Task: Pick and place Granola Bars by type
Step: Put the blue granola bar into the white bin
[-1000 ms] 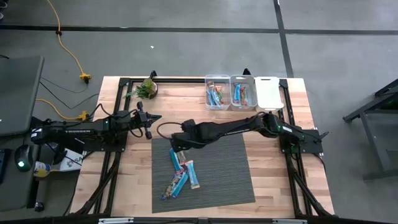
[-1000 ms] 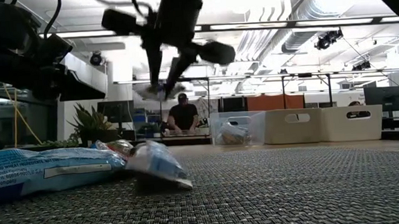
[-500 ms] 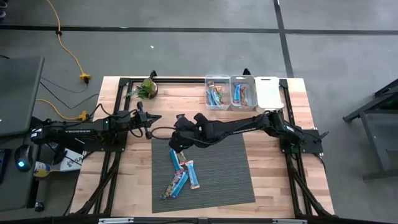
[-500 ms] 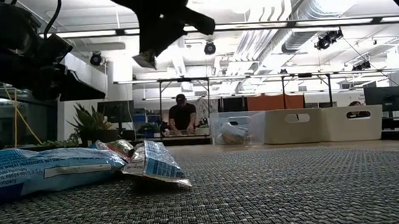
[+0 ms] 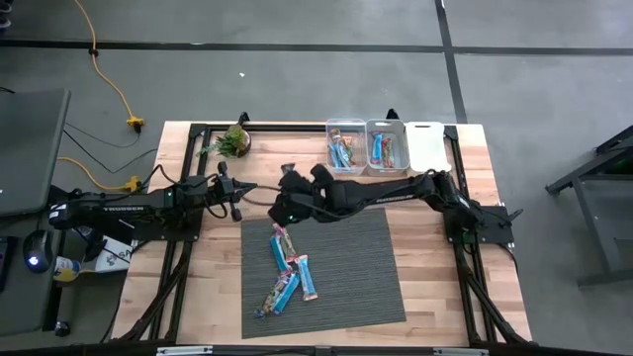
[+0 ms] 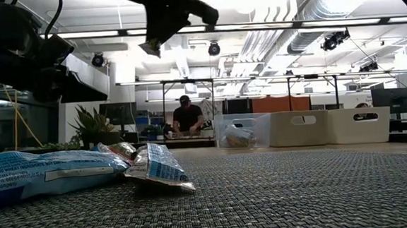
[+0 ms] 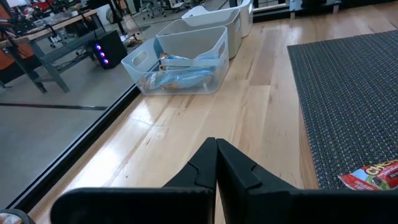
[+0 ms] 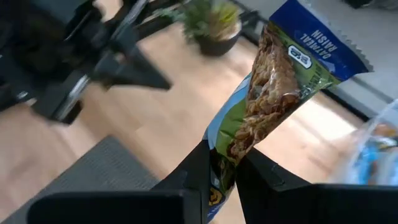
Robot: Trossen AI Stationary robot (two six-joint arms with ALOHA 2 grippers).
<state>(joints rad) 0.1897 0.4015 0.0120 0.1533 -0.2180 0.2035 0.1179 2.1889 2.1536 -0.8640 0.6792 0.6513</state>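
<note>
Holding a granola bar (image 8: 280, 93), right gripper (image 8: 225, 171) nears potted plant (image 8: 211, 22)

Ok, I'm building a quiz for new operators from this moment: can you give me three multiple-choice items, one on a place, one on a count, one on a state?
1. Where is the potted plant?
A. far-left corner of the table
B. on the grey mat
C. inside a bin

2. How many bins stand in the row at the table's far edge?
A. one
B. three
C. five

3. What is the right tool doing?
A. hanging open over the bins
B. resting shut on the mat
C. gripping a granola bar in the air

Answers: 1 A, the high view shows it there, off the mat. 2 B, two clear bins with bars and one white bin. 3 C, the right wrist view shows the fingers clamped on the bar's end.
</note>
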